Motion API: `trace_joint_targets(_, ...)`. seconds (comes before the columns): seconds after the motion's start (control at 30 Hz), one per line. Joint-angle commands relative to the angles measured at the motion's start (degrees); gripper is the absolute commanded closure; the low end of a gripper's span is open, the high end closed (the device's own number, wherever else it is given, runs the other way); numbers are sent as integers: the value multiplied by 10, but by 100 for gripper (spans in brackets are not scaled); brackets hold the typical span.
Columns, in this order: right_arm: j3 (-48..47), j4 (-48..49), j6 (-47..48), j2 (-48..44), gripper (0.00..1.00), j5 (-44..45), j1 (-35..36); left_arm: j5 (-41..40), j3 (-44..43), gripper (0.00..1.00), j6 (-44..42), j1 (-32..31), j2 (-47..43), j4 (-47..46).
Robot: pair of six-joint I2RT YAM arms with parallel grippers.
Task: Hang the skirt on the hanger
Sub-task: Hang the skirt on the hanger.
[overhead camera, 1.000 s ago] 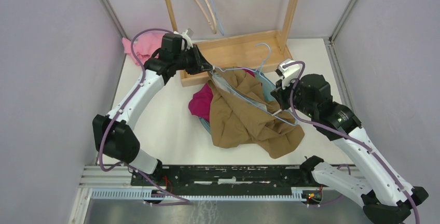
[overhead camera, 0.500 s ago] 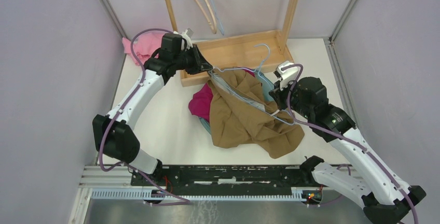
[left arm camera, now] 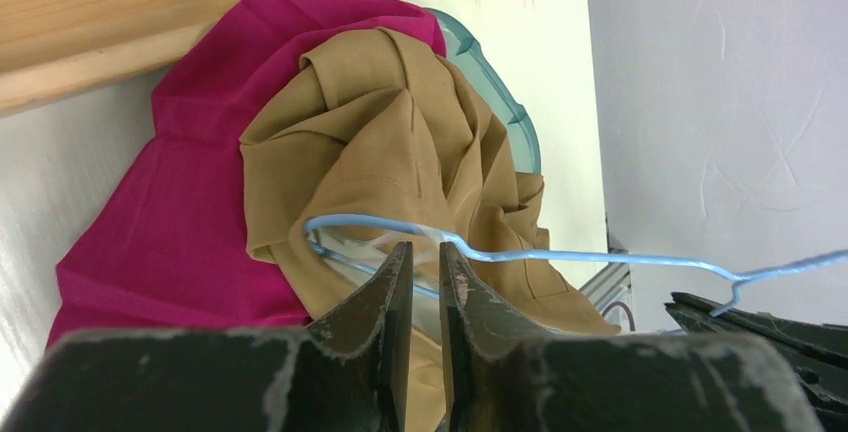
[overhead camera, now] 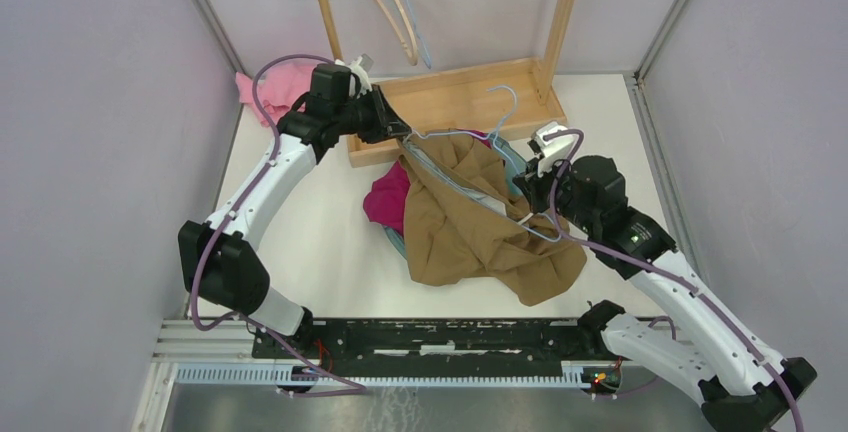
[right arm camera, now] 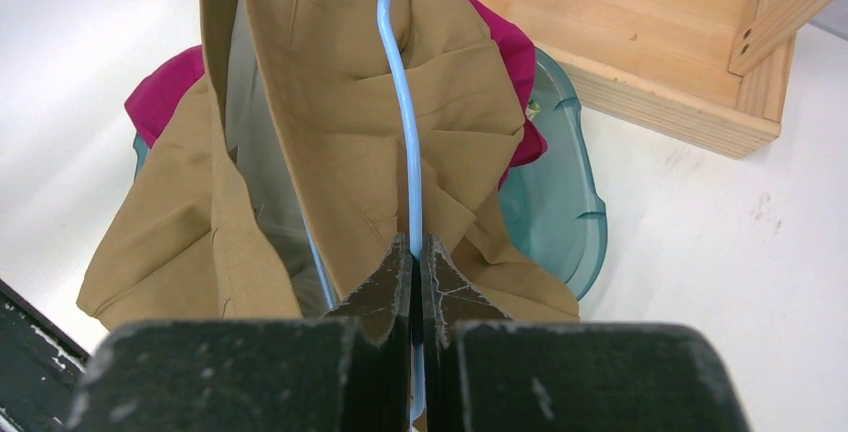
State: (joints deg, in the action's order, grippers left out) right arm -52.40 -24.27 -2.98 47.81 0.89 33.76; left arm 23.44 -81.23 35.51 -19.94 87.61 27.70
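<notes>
**The right arm holds the blue hanger over the heaped skirt**

The white tabletop [overhead camera: 320, 242] carries a pale wooden rack [overhead camera: 450, 102] at its far side, with beige hangers [overhead camera: 385, 2] dangling from the top of the rack. A crumpled pink cloth [overhead camera: 275, 87] lies at the far left corner, behind the left arm [overhead camera: 270, 177].

The tan fabric skirt [overhead camera: 470, 242] sits just in front of the rack's base. It is bunched in folds and spills out of a translucent teal plastic bin [overhead camera: 515, 157] toward the near edge. A magenta cloth [overhead camera: 388, 197] lies under it and pokes out on the left, touching the skirt and crowding the same bin.

The light blue wire hanger [overhead camera: 470, 192] lies slantwise across the top of the skirt, its hook pointing toward the rack. Part of the wire runs inside the skirt.

The left arm reaches far forward and bends inward along the rack's base. Its jaws are slightly apart by the hanger's left end. The right arm [overhead camera: 640, 242] is folded at the elbow beside the bin, with its jaws clamped tight on the wire at the hanger's right end.
</notes>
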Motion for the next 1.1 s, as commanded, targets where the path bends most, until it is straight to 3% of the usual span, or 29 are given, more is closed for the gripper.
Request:
trace_joint_targets(0.0, 18, 90, -29, -15, 99, 0, 4, 38, -20, 78, -4, 1, -6, -31)
trace_joint_targets(1.07, 93, 249, -73, 6, 99, 5, 4, -9, -73, 77, -27, 20, -50, 32)
